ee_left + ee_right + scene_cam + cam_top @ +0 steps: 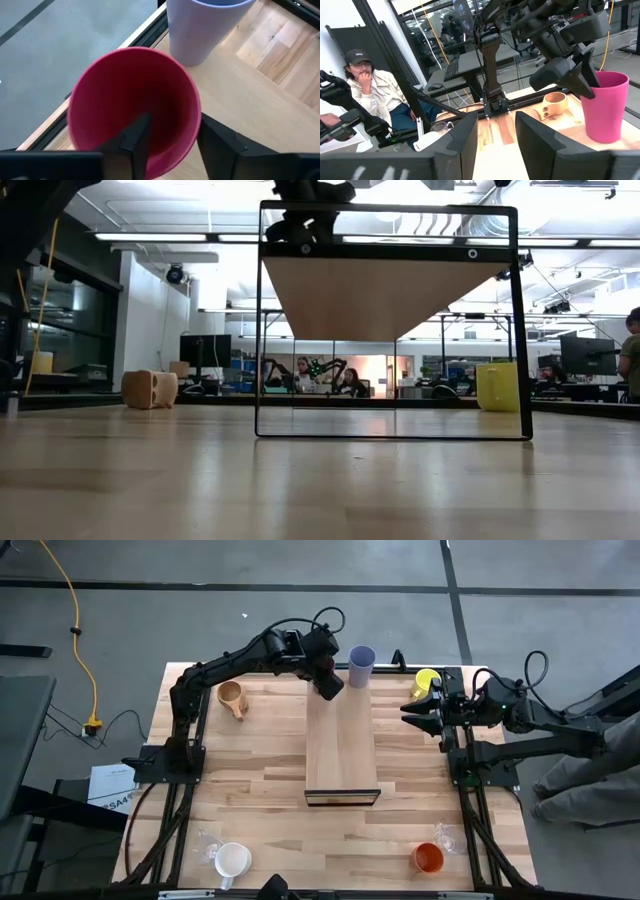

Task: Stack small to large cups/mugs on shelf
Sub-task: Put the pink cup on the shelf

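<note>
A crimson tumbler (pixel 132 100) stands upright at the far end of the pale shelf (pixel 342 745), and also shows in the right wrist view (pixel 605 107). My left gripper (pixel 330 685) is part open astride its rim from above. A lavender tumbler (pixel 361 665) stands on the shelf's far right corner, right next to it. My right gripper (pixel 415 710) is open and empty, right of the shelf, beside the yellow mug (pixel 427 682). The tan wooden cup (pixel 232 697) stands on the table left of the shelf. My left gripper straddles the crimson tumbler's rim wall (pixel 192 117), on the near side. One finger (pixel 137 142) is inside the cup and the other (pixel 220 145) is outside. The fingers slant down from above. The tumbler stays upright, its base at the shelf top (pixel 600 140).
A white mug (pixel 232 860) and a clear glass (pixel 208 845) stand at the near left. An orange tumbler (pixel 427 858) and a clear glass (pixel 450 835) stand at the near right. The shelf sits raised on a black frame (pixel 262 330). A person (pixel 370 85) sits beyond the table.
</note>
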Controlling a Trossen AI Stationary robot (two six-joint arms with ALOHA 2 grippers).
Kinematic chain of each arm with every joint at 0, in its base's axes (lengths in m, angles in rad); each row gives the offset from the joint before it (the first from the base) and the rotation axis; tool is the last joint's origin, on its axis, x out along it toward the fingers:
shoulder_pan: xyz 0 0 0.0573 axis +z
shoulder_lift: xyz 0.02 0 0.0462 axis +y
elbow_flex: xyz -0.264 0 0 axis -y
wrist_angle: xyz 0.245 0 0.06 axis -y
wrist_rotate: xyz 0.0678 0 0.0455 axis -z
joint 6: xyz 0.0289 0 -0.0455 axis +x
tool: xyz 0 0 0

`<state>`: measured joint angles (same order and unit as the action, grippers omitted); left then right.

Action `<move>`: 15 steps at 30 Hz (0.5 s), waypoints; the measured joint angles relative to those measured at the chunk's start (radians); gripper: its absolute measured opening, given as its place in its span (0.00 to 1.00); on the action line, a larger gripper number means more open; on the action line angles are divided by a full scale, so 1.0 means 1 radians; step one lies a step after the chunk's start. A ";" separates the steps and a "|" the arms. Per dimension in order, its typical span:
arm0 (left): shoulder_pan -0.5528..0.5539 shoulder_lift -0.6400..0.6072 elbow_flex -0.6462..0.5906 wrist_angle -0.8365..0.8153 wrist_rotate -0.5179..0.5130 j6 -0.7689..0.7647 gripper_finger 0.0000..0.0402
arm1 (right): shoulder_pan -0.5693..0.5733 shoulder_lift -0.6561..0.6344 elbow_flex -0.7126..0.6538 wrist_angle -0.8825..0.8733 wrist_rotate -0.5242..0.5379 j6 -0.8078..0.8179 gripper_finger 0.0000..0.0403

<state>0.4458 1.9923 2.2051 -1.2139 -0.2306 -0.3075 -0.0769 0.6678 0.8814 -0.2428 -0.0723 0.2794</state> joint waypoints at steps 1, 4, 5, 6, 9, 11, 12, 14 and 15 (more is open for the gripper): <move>0.000 0.000 0.000 0.005 0.000 0.001 0.39 | 0.000 0.000 0.000 0.000 0.000 0.000 0.31; 0.000 0.000 0.000 0.040 0.000 0.001 0.45 | 0.000 0.000 0.000 0.000 0.000 0.000 0.31; 0.000 -0.001 0.000 0.057 0.000 0.001 0.46 | 0.000 0.000 0.000 0.000 0.000 0.000 0.31; 0.000 -0.004 0.000 0.065 0.000 0.001 0.48 | 0.000 0.000 0.000 0.000 0.000 0.000 0.31; 0.000 -0.009 0.006 0.076 0.000 0.013 0.51 | 0.000 0.000 0.000 0.000 0.000 0.000 0.31; 0.000 -0.008 0.027 0.057 -0.001 0.026 0.52 | 0.000 0.000 0.000 0.000 0.000 0.000 0.31; 0.000 -0.008 0.040 0.055 -0.011 0.039 0.52 | 0.000 0.000 0.000 0.000 -0.001 0.000 0.31; -0.001 -0.008 0.075 0.057 -0.050 0.060 0.53 | 0.000 0.000 0.000 0.000 -0.001 0.000 0.31; -0.001 -0.009 0.100 0.050 -0.060 0.069 0.53 | 0.000 0.000 0.000 0.000 -0.001 0.000 0.31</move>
<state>0.4446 1.9837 2.3051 -1.1636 -0.2911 -0.2380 -0.0768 0.6678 0.8814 -0.2424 -0.0731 0.2794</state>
